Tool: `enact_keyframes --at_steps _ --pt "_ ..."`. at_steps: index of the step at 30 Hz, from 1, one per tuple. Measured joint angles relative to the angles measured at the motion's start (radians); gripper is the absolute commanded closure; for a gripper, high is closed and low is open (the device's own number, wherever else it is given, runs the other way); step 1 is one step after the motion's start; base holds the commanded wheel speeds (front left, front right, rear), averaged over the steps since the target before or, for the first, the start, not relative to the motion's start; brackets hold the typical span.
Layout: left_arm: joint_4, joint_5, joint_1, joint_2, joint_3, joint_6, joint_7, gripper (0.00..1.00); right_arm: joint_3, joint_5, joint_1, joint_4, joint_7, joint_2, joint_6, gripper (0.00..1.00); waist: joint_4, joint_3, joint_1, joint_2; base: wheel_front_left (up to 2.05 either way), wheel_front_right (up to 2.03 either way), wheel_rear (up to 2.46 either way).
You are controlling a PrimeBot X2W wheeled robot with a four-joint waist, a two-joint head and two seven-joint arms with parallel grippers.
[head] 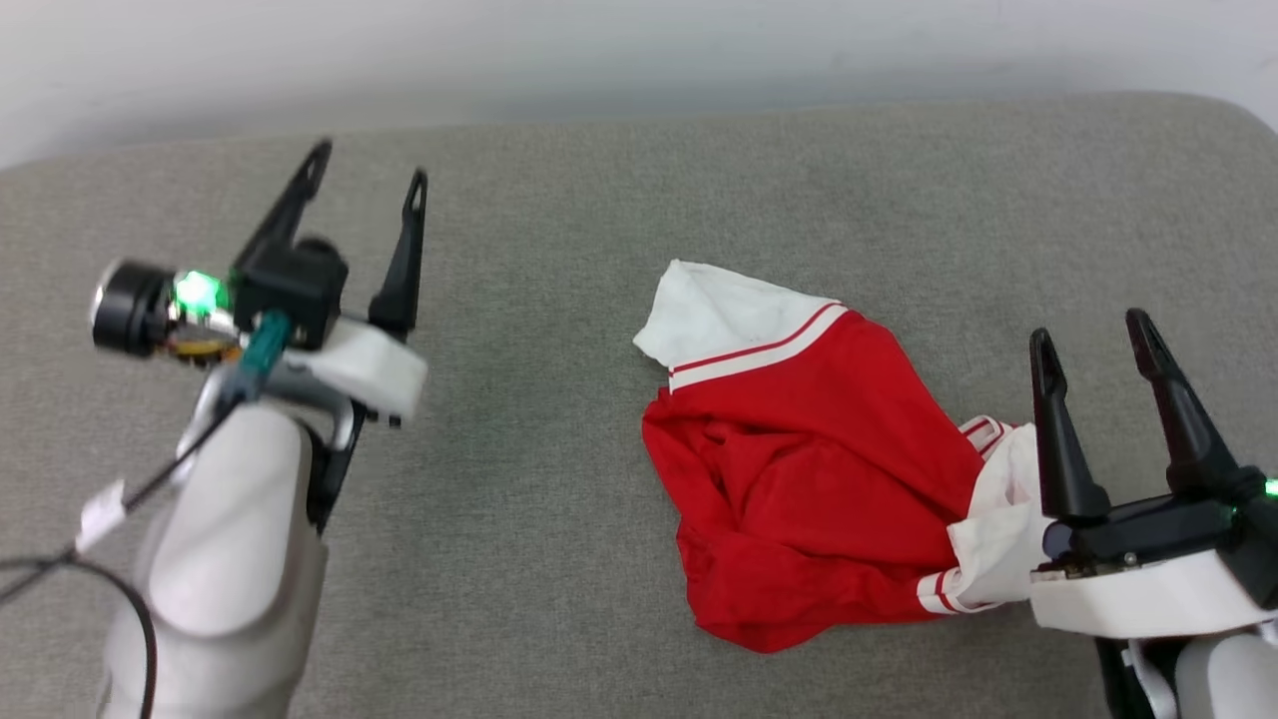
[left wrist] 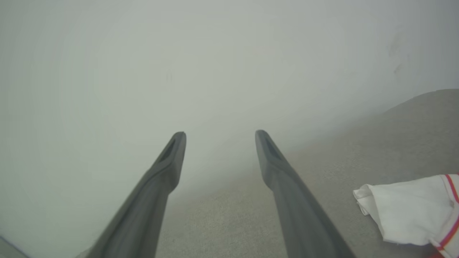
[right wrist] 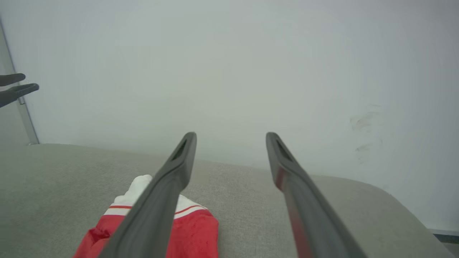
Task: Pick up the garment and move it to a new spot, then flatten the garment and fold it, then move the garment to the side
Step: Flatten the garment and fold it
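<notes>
While the garment [head: 809, 469] lies crumpled on the grey padded surface [head: 559, 499], right of centre in the head view, the right gripper [head: 1090, 325] hangs well above the level of its near white sleeve [head: 990, 539] — fingers spread, nothing between them. The left gripper [head: 369, 175], well apart to the left, is likewise spread and empty.

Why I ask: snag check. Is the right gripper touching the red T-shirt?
No. In the head view the open right gripper overlaps the T-shirt at its white sleeve, but it is held well above it.

Bright, even light; soft shadows; wrist views hazy, low contrast.
</notes>
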State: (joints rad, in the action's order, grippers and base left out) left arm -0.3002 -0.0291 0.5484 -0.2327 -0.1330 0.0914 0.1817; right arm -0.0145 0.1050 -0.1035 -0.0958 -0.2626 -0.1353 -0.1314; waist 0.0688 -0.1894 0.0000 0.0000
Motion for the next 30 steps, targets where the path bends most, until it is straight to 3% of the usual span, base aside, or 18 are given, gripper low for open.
enact_keyframes --at_steps 7,9,20,30 --pt "-0.074 0.016 0.268 -0.043 -0.127 0.034 -0.153 0.0 0.001 0.002 0.034 -0.062 -0.001 0.059 0.0 0.0 0.036 -0.068 0.0 0.0 0.0 0.0 0.0" --pt "-0.107 0.055 0.352 -0.061 -0.204 0.037 -0.212 0.0 0.001 0.004 0.035 -0.073 -0.001 0.067 0.0 0.0 0.049 -0.088 0.0 0.0 0.0 0.0 0.0" --pt "-0.173 0.51 0.731 -0.167 -0.734 0.038 -0.663 0.0 -0.025 -0.004 -0.006 -0.11 -0.001 0.081 0.0 0.0 0.133 -0.19 0.0001 0.0 0.0 0.0 0.0" --pt "-0.153 0.864 0.897 -0.258 -1.047 0.038 -1.076 0.0 -0.091 -0.003 -0.088 -0.102 -0.001 0.082 0.0 0.0 0.213 -0.29 0.0001 0.0 0.0 0.0 0.0"
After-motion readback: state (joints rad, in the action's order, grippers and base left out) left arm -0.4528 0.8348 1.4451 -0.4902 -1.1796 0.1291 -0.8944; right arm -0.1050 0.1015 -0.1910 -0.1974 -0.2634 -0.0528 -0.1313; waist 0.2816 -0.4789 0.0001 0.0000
